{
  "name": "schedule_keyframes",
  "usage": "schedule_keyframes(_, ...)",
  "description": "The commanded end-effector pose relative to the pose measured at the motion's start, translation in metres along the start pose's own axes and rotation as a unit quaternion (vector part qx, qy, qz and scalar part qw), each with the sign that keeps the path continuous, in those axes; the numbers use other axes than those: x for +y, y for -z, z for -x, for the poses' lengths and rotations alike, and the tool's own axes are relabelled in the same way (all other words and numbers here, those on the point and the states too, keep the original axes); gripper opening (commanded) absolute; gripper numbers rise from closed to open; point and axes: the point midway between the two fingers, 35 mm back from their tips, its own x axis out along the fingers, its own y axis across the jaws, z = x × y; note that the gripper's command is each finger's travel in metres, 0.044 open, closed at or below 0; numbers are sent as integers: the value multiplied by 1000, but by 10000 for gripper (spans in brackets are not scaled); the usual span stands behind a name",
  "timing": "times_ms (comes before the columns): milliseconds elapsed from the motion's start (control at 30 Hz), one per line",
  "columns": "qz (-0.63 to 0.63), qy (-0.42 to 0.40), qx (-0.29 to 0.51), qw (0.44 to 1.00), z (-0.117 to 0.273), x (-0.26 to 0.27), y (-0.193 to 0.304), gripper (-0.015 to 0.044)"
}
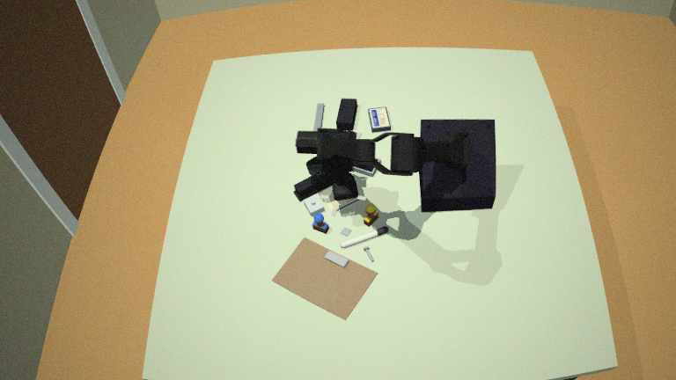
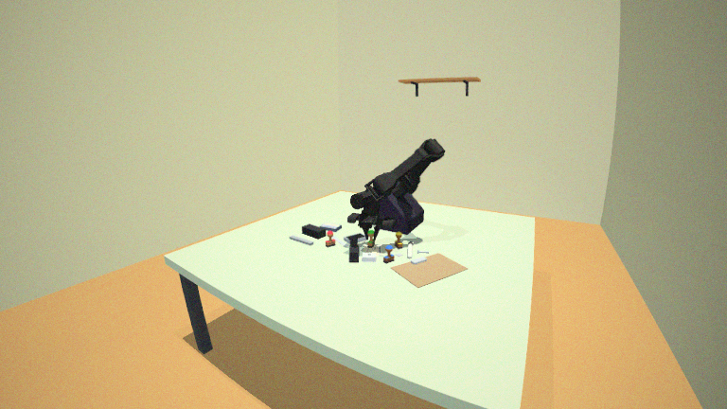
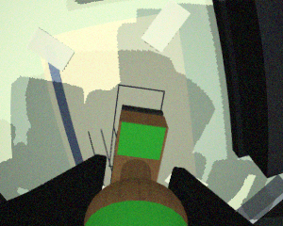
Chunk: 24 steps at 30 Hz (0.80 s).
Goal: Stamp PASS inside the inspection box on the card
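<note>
My gripper (image 3: 138, 171) is shut on the green-topped wooden stamp (image 3: 141, 140) (image 2: 370, 237), which has a green label and a round knob. The stamp is over the thin-lined box (image 3: 141, 88) on the card (image 3: 91, 71), with its dark base edge showing inside the outline. Whether it touches the card cannot be told. No print shows on the visible part of the box. The card has a blue stripe and pale strips over its corners. The dark ink pad (image 2: 354, 239) lies beside the gripper, partly hidden by the arm in the top view.
A blue-topped stamp (image 1: 319, 223) (image 2: 388, 253), a yellow-topped stamp (image 1: 370, 214) (image 2: 398, 240) and a red-topped stamp (image 2: 329, 239) stand around. Nearby are a white block (image 1: 313, 204), a marker (image 1: 361, 238), a screw (image 1: 369, 253), a clipboard (image 1: 324, 281) and a black block (image 1: 347, 113).
</note>
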Motion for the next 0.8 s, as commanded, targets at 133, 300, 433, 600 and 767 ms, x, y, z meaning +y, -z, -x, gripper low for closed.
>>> schedule_keyframes(133,4,1,-3,1000,14,0,-3,0)
schedule_keyframes(300,4,1,-3,1000,22,-1,-3,0)
schedule_keyframes(433,4,2,-3,1000,28,-1,-3,0)
schedule_keyframes(600,4,2,-3,1000,36,-1,-3,0)
schedule_keyframes(767,4,1,-3,1000,44,-1,-3,0)
